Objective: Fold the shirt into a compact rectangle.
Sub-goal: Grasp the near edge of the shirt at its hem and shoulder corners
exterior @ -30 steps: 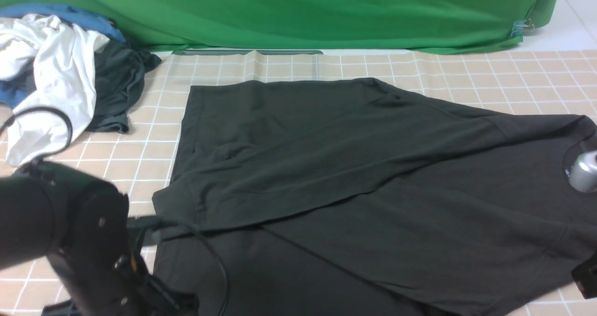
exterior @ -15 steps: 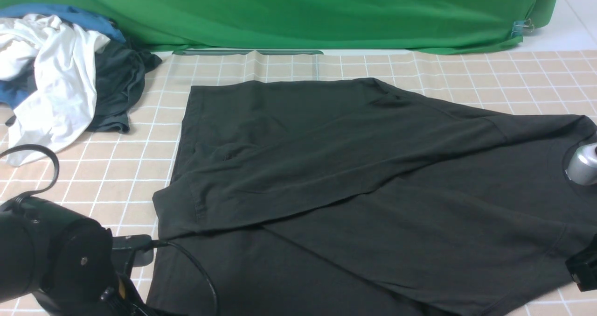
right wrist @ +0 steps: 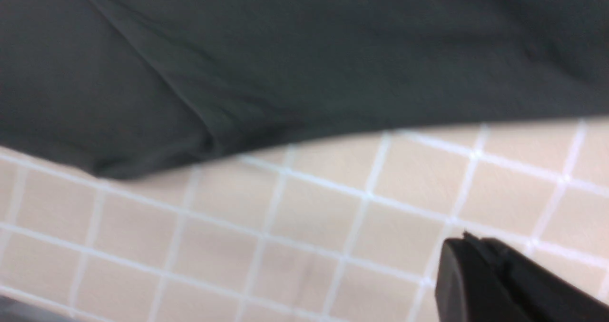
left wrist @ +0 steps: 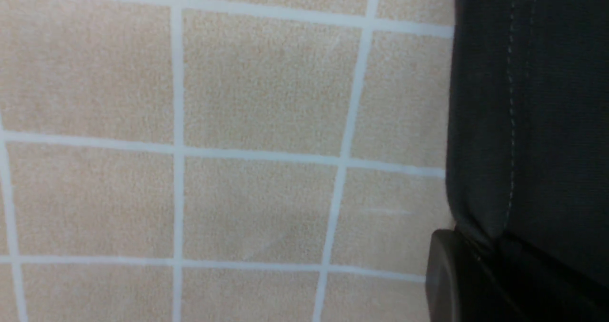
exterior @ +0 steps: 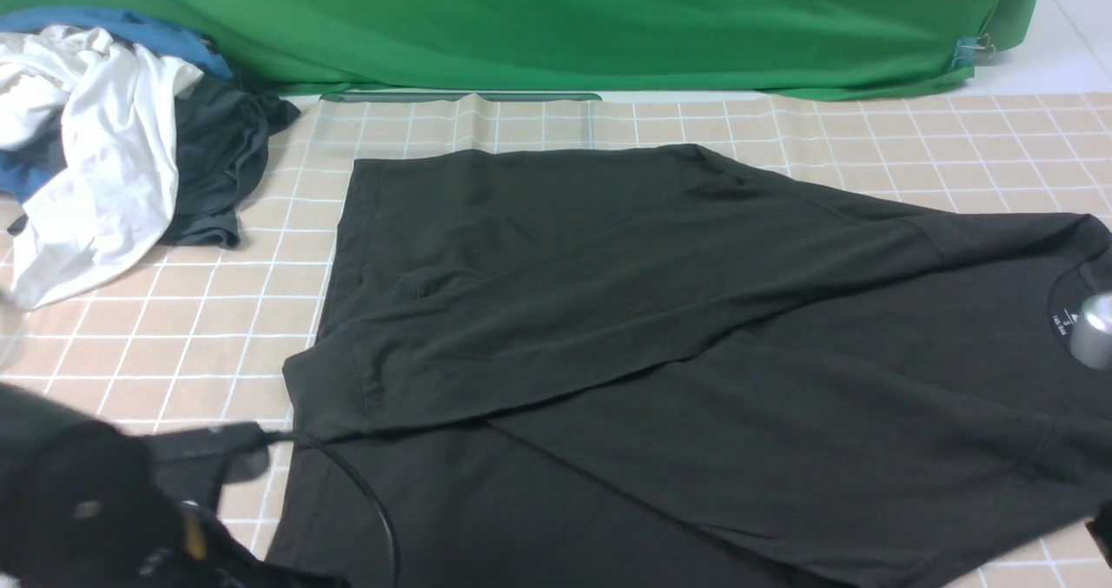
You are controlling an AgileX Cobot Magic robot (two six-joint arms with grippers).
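From the front, the black shirt (exterior: 660, 336) lies spread on the checked table (exterior: 174, 327). Its collar and neck label (exterior: 1062, 323) are at its right end and its hem is at its left end. Its far side is already laid over toward the middle in a slanting flap. A heap of other clothes (exterior: 104, 136) sits well apart, beyond the shirt's far hem corner. The left arm (exterior: 78, 510) is low, just beside the near stretch of the hem.

In the left wrist view, the left hand (left wrist: 456, 274) is closed right at the stitched hem. Fabric runs into it, so I take it to be pinching the hem, though only a sliver of the hand shows.

In the right wrist view, the right hand (right wrist: 480, 279) is closed with nothing in it. It is over bare table just beside the shirt's edge.

The step looks like bringing the near side over. To do it well, the right hand should take a matching pinch at the collar end before anything lifts. Both hands should then rise together, low, with the edge taut between them. The edge should come down parallel to the shirt's length, so the slanting flap underneath isn't dragged further askew.
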